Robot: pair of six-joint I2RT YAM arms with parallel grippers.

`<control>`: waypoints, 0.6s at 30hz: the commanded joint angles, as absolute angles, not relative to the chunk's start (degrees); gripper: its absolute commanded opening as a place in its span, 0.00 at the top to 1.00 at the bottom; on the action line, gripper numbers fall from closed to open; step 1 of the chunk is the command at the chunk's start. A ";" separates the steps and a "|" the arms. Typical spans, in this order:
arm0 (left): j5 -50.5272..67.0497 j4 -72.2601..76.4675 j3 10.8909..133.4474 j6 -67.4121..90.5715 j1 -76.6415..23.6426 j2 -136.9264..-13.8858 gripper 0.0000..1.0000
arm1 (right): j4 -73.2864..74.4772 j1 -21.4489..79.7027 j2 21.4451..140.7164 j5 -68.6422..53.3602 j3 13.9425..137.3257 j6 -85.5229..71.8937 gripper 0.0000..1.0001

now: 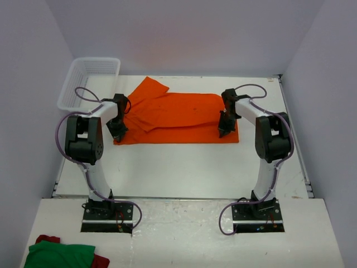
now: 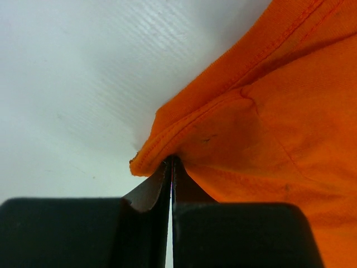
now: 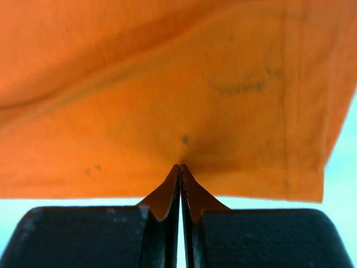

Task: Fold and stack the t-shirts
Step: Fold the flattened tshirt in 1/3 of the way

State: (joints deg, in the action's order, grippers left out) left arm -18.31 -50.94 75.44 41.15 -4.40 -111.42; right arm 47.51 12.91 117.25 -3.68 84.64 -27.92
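One bright orange t-shirt [image 1: 178, 114] lies spread on the white table [image 1: 178, 167], with a sleeve folded out toward the back left. My left gripper [image 1: 117, 132] is at the shirt's near left corner. In the left wrist view its jaws [image 2: 171, 159] are shut on the hemmed edge of the t-shirt [image 2: 279, 111], which curls up from the table. My right gripper [image 1: 223, 132] is near the shirt's near right corner. In the right wrist view its jaws [image 3: 181, 166] are shut on a small pucker of the t-shirt [image 3: 167, 84], just above the hem.
A white mesh basket [image 1: 89, 81] stands at the table's back left corner. Green and red cloth [image 1: 61, 254] lies on the near shelf at the lower left, beside the left arm's base [image 1: 109, 212]. Walls close in the table on three sides.
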 commanded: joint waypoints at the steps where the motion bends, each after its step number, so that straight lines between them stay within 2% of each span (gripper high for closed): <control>1: -21.27 -55.63 72.86 43.33 -2.55 -111.72 1.00 | 41.59 14.24 107.25 -2.29 79.65 -28.12 0.98; 6: -23.82 -55.46 72.60 43.16 -2.64 -108.81 1.00 | 35.51 14.33 97.49 -3.86 73.83 -28.22 0.77; 9: -23.21 -54.76 72.86 41.93 -2.81 -107.76 1.00 | 36.13 14.85 96.77 -7.46 75.58 -27.95 0.77; 10: -22.77 -53.36 72.25 41.14 -2.81 -106.97 1.00 | 35.17 15.11 96.51 -12.00 75.50 -27.51 0.77; 12: -21.37 -52.04 71.29 40.43 -2.90 -106.00 1.00 | 31.39 15.73 96.50 -18.07 75.15 -27.25 0.78; 13: -21.27 -51.42 71.11 40.43 -2.90 -106.00 1.00 | 29.98 15.82 97.37 -21.85 74.97 -27.59 1.00; 15: -21.27 -51.68 71.28 40.43 -2.90 -106.43 1.00 | 28.39 17.22 101.57 -31.08 77.15 -29.08 1.00; 18: -21.01 -51.68 71.19 40.43 -2.90 -106.70 1.00 | 30.14 20.11 106.42 -28.31 80.06 -29.62 1.00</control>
State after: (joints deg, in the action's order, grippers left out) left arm -21.04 -52.73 71.46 40.88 -3.29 -108.60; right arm 31.99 17.28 101.93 -22.13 76.82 -28.56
